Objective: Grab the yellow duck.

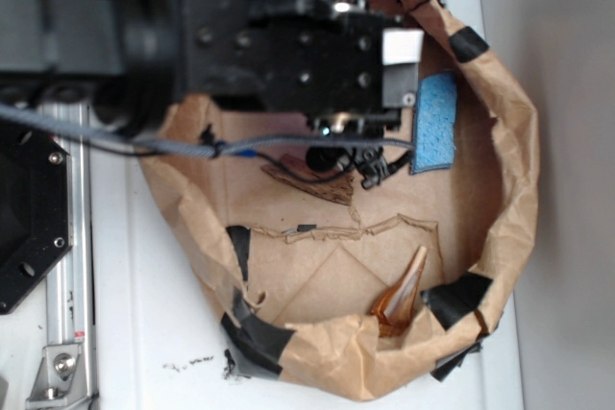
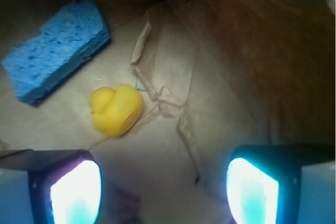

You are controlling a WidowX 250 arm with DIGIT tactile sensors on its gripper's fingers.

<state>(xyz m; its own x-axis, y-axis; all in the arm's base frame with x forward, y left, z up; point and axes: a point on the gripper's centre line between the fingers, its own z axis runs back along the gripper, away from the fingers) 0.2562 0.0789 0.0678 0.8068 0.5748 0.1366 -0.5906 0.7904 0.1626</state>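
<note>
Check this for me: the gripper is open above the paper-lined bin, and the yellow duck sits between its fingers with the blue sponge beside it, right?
Not quite. In the wrist view the yellow duck lies ahead of the open gripper, nearer one finger, not between its fingers. The rest holds: the blue sponge lies beside the duck, on the paper floor of the bin.

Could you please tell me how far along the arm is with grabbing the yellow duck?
Done: the arm has reached over the paper-walled bin, and the wrist view looks down on the yellow duck beside the blue sponge. In hand: the end effector is open and empty, fingers apart, with the duck ahead and toward the left finger, not between them. Left: centre on it, descend, close and lift.
</note>
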